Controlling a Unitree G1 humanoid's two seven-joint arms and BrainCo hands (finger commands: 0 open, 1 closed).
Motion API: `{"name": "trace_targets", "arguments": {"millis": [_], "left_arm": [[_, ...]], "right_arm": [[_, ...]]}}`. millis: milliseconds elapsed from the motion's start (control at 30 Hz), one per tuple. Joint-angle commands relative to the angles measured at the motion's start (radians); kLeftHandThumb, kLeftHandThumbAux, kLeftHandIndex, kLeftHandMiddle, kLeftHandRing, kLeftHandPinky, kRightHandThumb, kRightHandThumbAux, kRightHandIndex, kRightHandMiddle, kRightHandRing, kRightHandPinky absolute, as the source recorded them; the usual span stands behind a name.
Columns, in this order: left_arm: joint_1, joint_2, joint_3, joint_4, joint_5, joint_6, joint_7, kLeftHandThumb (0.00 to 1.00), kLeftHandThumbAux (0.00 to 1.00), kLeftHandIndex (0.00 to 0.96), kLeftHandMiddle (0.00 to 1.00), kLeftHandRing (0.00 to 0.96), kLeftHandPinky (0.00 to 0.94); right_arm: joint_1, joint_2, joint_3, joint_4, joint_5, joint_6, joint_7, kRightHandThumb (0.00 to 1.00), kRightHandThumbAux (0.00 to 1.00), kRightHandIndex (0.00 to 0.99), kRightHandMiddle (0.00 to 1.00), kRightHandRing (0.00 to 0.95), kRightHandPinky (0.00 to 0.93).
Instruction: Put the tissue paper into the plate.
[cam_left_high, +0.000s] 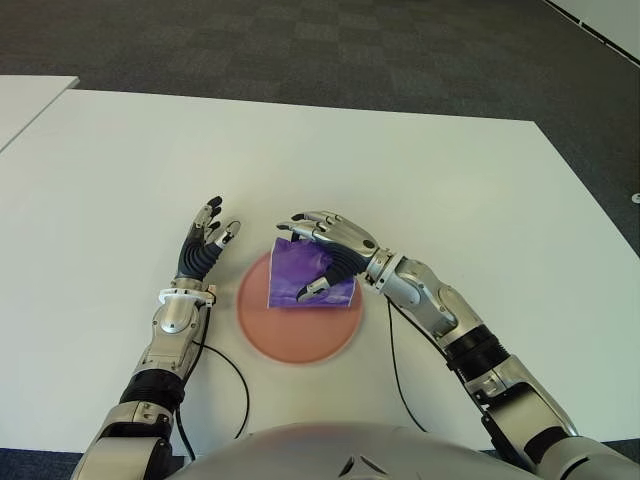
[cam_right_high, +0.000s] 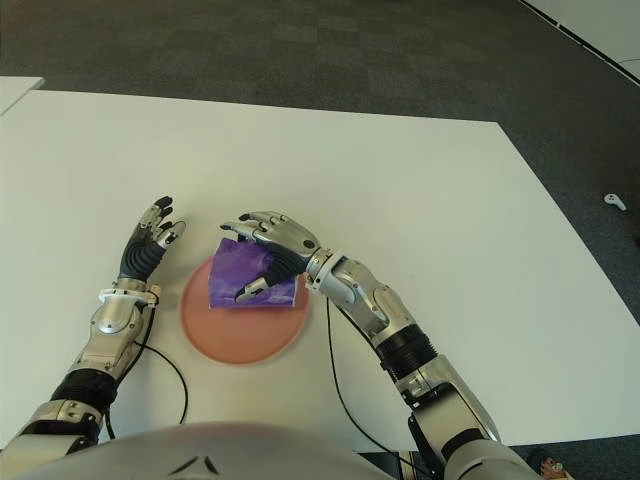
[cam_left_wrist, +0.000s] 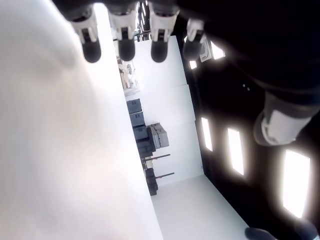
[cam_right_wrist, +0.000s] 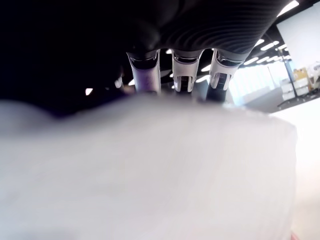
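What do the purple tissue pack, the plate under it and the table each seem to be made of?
Tissue pack: probably thin plastic film, glossy, with creases and sheen; the right hand grips it, over the plate.
Plate: likely matte plastic or ceramic, a uniform salmon pink with a smooth rim; the look leaves it open.
Table: smooth white laminate-like top, evenly lit.

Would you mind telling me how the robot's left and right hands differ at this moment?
The right hand is over the pink plate, fingers curled on the purple tissue paper; the left hand shows left of the plate, holding nothing. The right hand's fingers bend around the packet; the left hand's fingers are spread and extended. Both are above the white table.
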Motion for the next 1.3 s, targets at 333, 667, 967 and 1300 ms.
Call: {"name": "trace_targets", "arguments": {"millis": [333, 667, 967, 1300], "left_arm": [[0.111, -0.008, -0.007, 0.069, 0.005, 0.019, -0.040, 0.000, 0.472, 0.000, 0.000, 0.000, 0.000], [0.117, -0.013, -0.007, 0.050, 0.002, 0.019, -0.039, 0.000, 0.492, 0.000, 0.000, 0.000, 0.000], [0.124, -0.020, -0.004, 0.031, -0.008, 0.037, -0.041, 0.000, 0.507, 0.000, 0.000, 0.000, 0.000], [0.127, -0.018, -0.008, 0.026, 0.008, 0.035, -0.028, 0.000, 0.493, 0.000, 0.000, 0.000, 0.000]], "right_arm": [[0.064, -0.013, -0.140, -0.061, 0.206, 0.041, 0.064, 0.072, 0.324, 0.000, 0.000, 0.000, 0.000], [0.115, 0.026, -0.217, -0.143, 0.333, 0.131, 0.105, 0.103, 0.295, 0.000, 0.000, 0.000, 0.000], [0.167, 0.058, -0.258, -0.216, 0.350, 0.230, 0.100, 0.139, 0.266, 0.000, 0.000, 0.000, 0.000], [0.233, 0.101, -0.307, -0.268, 0.374, 0.289, 0.064, 0.166, 0.264, 0.000, 0.000, 0.000, 0.000]]}}
